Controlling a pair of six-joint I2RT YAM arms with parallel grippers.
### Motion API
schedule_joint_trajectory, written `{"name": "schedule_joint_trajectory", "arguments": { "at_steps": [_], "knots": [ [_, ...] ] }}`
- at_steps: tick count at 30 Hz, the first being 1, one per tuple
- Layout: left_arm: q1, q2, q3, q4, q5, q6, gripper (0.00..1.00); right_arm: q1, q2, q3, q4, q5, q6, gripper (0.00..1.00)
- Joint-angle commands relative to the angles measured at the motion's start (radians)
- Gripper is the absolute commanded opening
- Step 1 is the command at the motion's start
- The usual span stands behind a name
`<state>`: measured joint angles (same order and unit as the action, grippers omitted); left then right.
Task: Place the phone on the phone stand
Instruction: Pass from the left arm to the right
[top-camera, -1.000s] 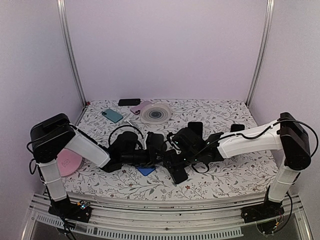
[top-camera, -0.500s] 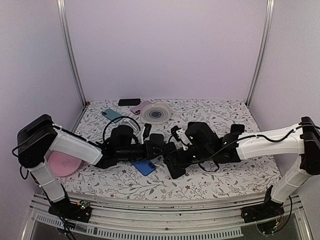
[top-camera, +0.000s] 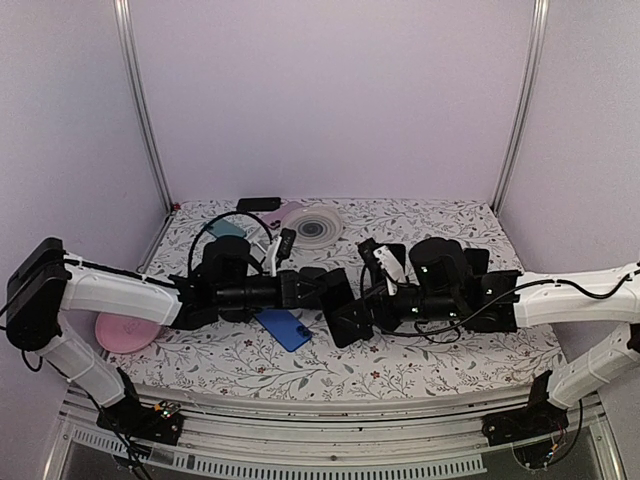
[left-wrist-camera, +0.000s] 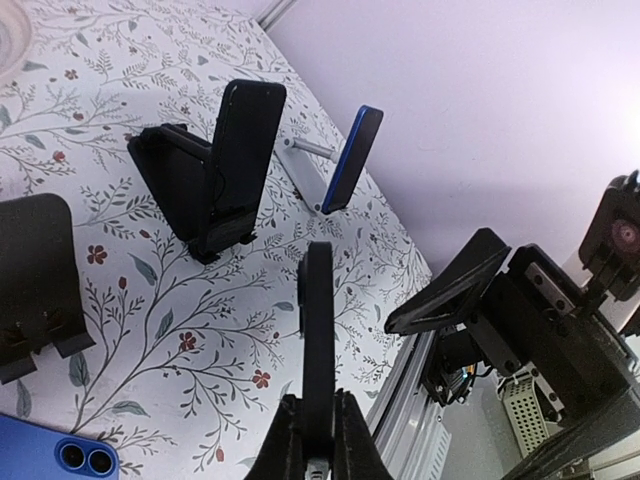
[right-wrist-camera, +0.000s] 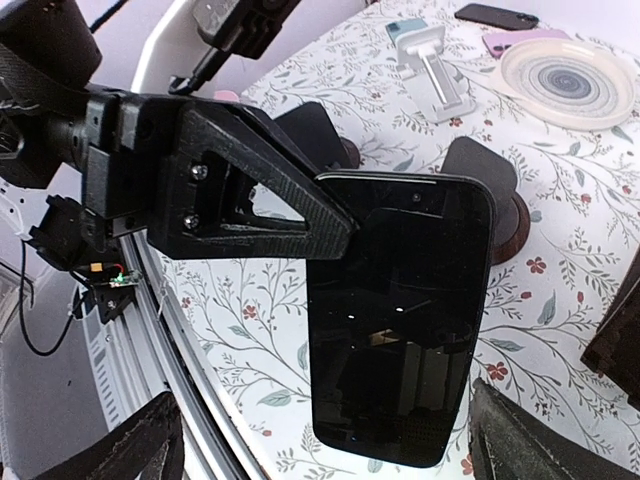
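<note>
1. I see the phone, a glossy black slab with a dark screen, held in the air above the floral tabletop.
2. My left tool pinches its edge.
3. My right tool gapes wide, facing the screen.

I read this as robotics lab test cell, not home or shop. Plain pale lilac panels close off far side, left and right. Aluminium profile posts stand at far corners. Slotted aluminium rail runs along near edge, with left arm and right arm mounted at its ends. Loose cables and bare electronics board sit at arm bases. Floral cloth covers table. Odd mix lies on it: pink plate near left, patterned plate and black phone far.
</note>
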<state>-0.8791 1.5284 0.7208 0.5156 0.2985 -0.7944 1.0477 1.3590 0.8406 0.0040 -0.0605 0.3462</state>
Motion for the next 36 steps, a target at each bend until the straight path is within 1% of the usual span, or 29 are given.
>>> {"name": "schedule_joint_trajectory", "arguments": {
  "at_steps": [1, 8, 21, 28, 32, 36],
  "knots": [
    [-0.005, -0.069, 0.008, -0.009, -0.003, 0.066, 0.0, -0.003, -0.085, -0.064, 0.096, -0.019, -0.013, 0.99],
    [-0.002, -0.123, 0.003, -0.029, 0.024, 0.106, 0.0, -0.009, -0.169, -0.131, 0.192, -0.065, 0.007, 0.99],
    [0.014, -0.192, 0.041, -0.091, 0.095, 0.18, 0.0, -0.015, -0.165, -0.153, 0.239, -0.142, 0.037, 1.0],
    [0.022, -0.223, 0.005, -0.005, 0.177, 0.187, 0.0, -0.017, -0.164, -0.188, 0.313, -0.234, 0.043, 0.99],
    [0.023, -0.25, -0.035, 0.069, 0.205, 0.159, 0.0, -0.015, -0.17, -0.207, 0.338, -0.271, 0.055, 0.98],
    [0.022, -0.268, -0.052, 0.105, 0.208, 0.142, 0.0, -0.015, -0.173, -0.235, 0.386, -0.328, 0.074, 0.97]
  ]
}}
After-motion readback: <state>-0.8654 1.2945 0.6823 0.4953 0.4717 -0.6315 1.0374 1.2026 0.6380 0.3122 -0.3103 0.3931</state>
